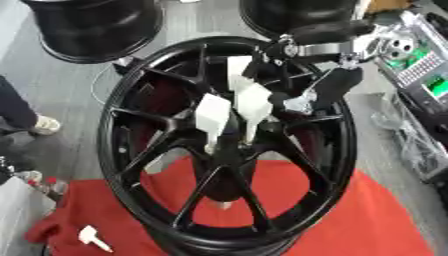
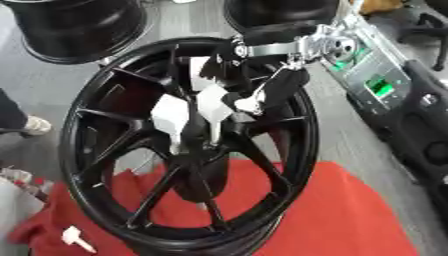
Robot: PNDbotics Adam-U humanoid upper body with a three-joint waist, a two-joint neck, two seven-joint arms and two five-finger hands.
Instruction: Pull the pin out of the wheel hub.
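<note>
Nearest to me, a small white pin-shaped piece (image 1: 92, 237) lies loose on the red cloth (image 1: 376, 220) near its lower left corner, well apart from the work. On that cloth stands the black wheel (image 1: 131, 95), tilted toward my camera so I look straight into its spokes and the hub (image 1: 229, 150) at the centre. Three white pins sit in the hub area, sticking out toward me: the left pin (image 1: 212, 120) is the lowest and stands free, the middle pin (image 1: 253, 106) rises just beside it, and an upper pin (image 1: 237, 70) shows behind them near the top spokes. My right hand (image 1: 302, 102) comes in from the upper right, its black fingers and their silver links crossing the wheel's rim, and its fingers reach down to the right side of the middle pin; they look to be touching or pinching it, but the black fingers blend with the spokes behind and I cannot tell whether they are closed on it. My left hand shows in neither eye. Beyond the wheel, two more black rims (image 1: 96, 27) stand on the grey floor, and the part with green lights at the far right is my own right arm.
</note>
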